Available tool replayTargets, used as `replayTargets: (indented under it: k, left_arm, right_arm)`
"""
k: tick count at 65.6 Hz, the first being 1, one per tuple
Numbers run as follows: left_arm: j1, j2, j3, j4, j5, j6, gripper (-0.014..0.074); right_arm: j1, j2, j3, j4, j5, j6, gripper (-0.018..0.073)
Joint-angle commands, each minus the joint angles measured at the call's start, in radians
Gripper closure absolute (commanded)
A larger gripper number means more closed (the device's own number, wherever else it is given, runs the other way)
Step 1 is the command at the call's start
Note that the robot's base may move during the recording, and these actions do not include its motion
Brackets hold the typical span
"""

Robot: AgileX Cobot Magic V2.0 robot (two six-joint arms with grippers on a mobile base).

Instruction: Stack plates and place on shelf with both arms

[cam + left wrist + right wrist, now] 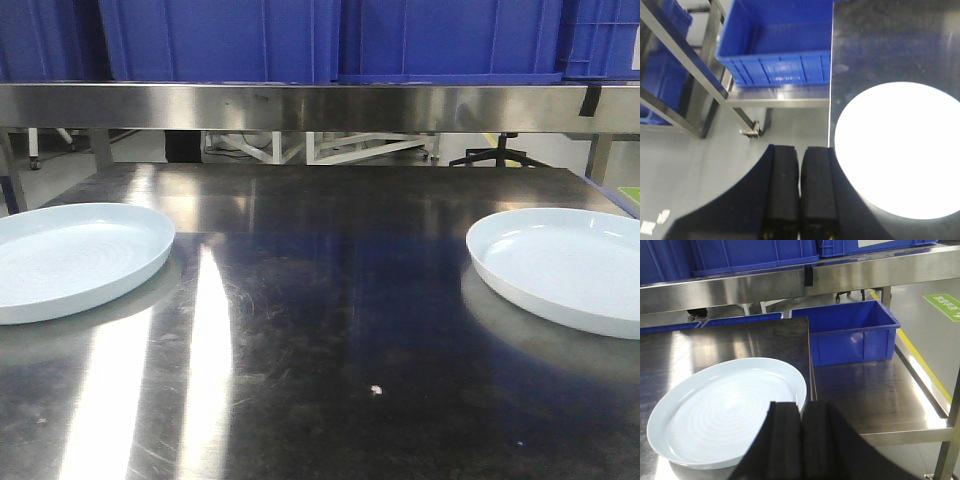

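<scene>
**Left side.** The left plate [70, 260] lies flat on the steel table [320, 330], near its left edge and partly cut off by the frame. In the left wrist view it shows as a washed-out white disc [900, 150], so no surface detail can be read. The left pincer [800, 155] is closed, its black fingers [782, 190] pressed side by side with nothing between them. It hangs well above the table, beside the plate's rim in the wrist view, and does not touch the plate. Beyond the table edge a left bin [780, 50], blue, stands on a lower steel ledge.

**Centre.** The table between the plates is bare apart from a white speck [376, 389]. Behind and above it runs a steel shelf [320, 105] carrying blue bins [220, 40].

**Right side.** The right plate [565, 265] lies flat near the right edge, well apart from the left one. Concentric rings are visible inside it [725, 410]. The right pincer [801, 407] is closed and empty, with its tips lying over the plate's near rim in the wrist view. They do not touch it. A right bin [850, 332], blue, stands on a lower steel surface beside the table.
</scene>
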Motion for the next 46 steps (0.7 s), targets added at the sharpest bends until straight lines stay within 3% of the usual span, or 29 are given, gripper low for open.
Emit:
replayTargets:
  k: [1, 15, 23, 46]
  left_arm:
    - [-0.006, 0.005, -0.039, -0.005, -0.040, 0.007, 0.0504]
    - [-0.006, 0.006, -0.039, -0.012, -0.045, 0.009, 0.0504]
    - [-0.006, 0.006, -0.039, -0.106, -0.080, 0.003, 0.0504]
    - [-0.006, 0.006, -0.039, -0.090, -0.110, 0.003, 0.0504]
  right_arm:
    - [-0.005, -0.018, 0.001, 0.004, -0.087, -0.002, 0.0505]
    - [-0.005, -0.018, 0.001, 0.004, -0.087, -0.002, 0.0505]
    - [-0.005, -0.018, 0.001, 0.004, -0.087, -0.002, 0.0505]
    - [-0.005, -0.018, 0.001, 0.004, -0.087, -0.002, 0.0505]
